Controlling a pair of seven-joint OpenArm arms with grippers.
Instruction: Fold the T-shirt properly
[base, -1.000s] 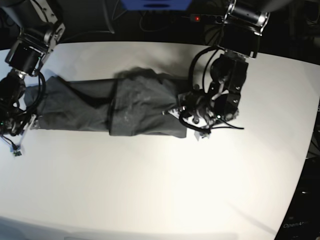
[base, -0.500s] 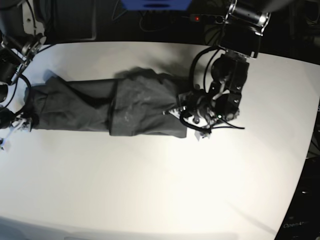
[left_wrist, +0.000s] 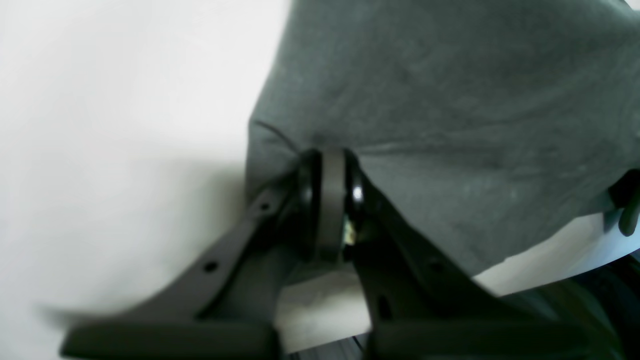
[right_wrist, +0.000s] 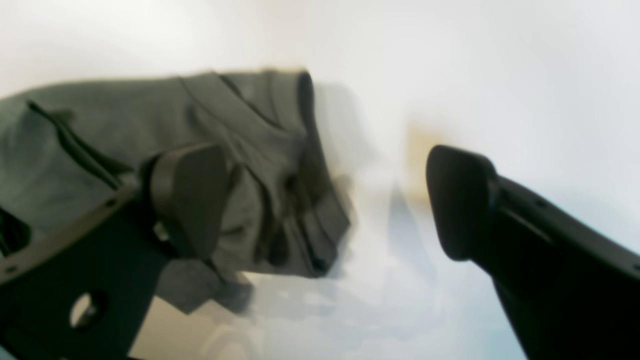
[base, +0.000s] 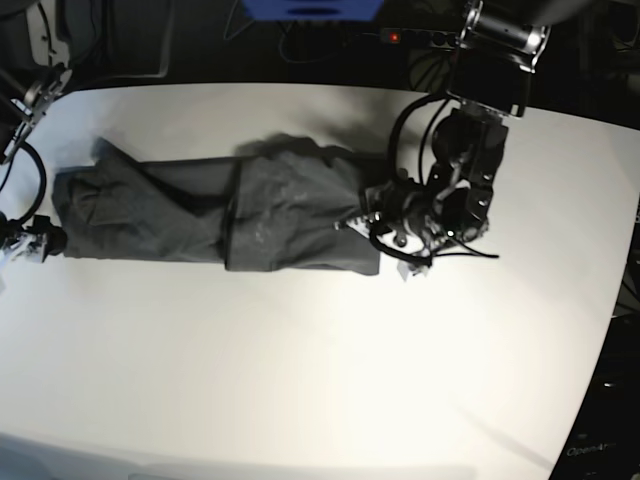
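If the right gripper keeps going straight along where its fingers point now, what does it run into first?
Probably the T-shirt. The right gripper stands open and empty; the T-shirt end lies under its left finger and reaches to about the centre line. The view is blurred, so depth is uncertain.

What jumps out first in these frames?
The dark charcoal-grey cotton T-shirt, folded into a long wrinkled band across the white table. At its end on the base view's right, the left gripper is shut on the shirt's edge. At the opposite end, the right gripper stands wide open and off the cloth, near the table's edge.
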